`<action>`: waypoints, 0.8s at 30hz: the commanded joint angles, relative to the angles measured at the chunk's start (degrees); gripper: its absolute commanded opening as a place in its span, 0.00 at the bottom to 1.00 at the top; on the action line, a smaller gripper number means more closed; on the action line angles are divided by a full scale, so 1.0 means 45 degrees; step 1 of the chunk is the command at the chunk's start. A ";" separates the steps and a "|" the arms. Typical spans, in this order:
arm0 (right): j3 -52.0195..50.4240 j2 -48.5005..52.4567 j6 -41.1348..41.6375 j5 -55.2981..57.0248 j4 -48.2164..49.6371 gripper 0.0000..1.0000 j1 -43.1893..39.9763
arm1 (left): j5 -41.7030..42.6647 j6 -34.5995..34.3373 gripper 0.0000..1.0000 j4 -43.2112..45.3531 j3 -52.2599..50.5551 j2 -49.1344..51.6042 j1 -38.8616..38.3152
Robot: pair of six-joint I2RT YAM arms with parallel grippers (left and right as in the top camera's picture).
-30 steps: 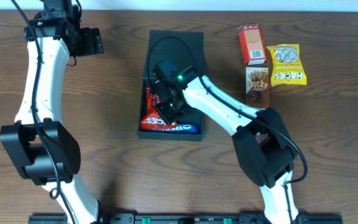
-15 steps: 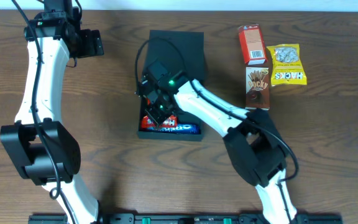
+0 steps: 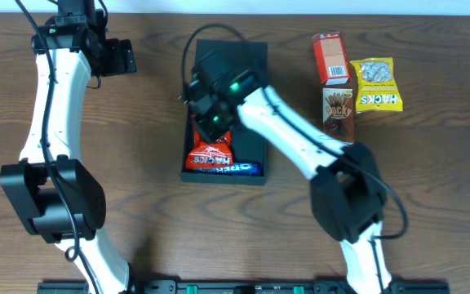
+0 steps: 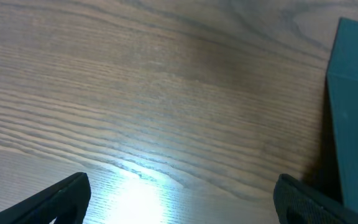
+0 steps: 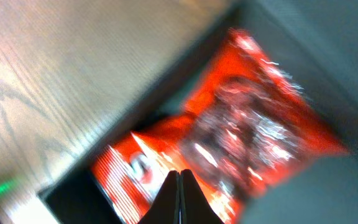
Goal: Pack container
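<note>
The container (image 3: 223, 180), a dark box with its flap lid open at the far side, stands at the table's middle. A red snack pack (image 3: 210, 154) and a blue bar (image 3: 237, 170) lie in its near end. My right gripper (image 3: 210, 121) is shut and empty, just above the red pack in the box. In the right wrist view its closed tips (image 5: 179, 174) hover over the blurred red pack (image 5: 247, 124) inside the dark wall (image 5: 328, 68). My left gripper (image 3: 121, 55) is open and empty at the far left; its wrist view (image 4: 182, 194) shows the container's teal side (image 4: 356, 118).
To the right of the box lie an orange-red carton (image 3: 330, 57), a yellow snack pack (image 3: 375, 84) and a brown stick-snack box (image 3: 339, 114). Bare wooden table lies on the left and at the front.
My right gripper has moved over the red pack toward the far part of the box, uncovering more of the pack. The left arm has not moved.
</note>
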 commanded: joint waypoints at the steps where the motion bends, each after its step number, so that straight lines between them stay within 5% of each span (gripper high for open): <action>1: 0.0233 -0.0670 -0.0233 0.1627 -0.0971 0.02 -0.0738 | 0.1341 0.0078 0.95 -0.0325 -0.0092 0.0117 0.0087; 3: -0.0136 -0.0641 -0.0219 0.1763 -0.1744 0.02 -0.1137 | 0.2565 0.0083 0.92 -0.0578 -0.0277 0.0117 0.0083; 4: -0.0355 -0.0636 -0.0214 0.1705 -0.1889 0.01 -0.1282 | 0.2783 0.0083 0.67 -0.0631 -0.0393 0.0117 0.0083; 5: -0.0733 -0.0636 -0.0170 0.1695 -0.2001 0.02 -0.1472 | 0.2987 0.0073 0.26 -0.0651 -0.0787 0.0117 0.0078; 7: -0.1180 -0.0636 -0.0165 0.1404 -0.1972 0.01 -0.1603 | 0.2992 0.0078 0.06 -0.0641 -0.1389 0.0117 0.0078; 14: -0.2676 -0.0593 -0.0019 0.0374 -0.0641 0.02 -0.1413 | 0.6271 -0.0010 0.06 0.0432 -0.4435 0.0117 0.0034; 24: -0.4206 -0.0573 0.0083 0.0379 0.0811 0.02 -0.0811 | 0.7281 -0.0699 0.06 0.1268 -0.6416 0.0117 -0.0874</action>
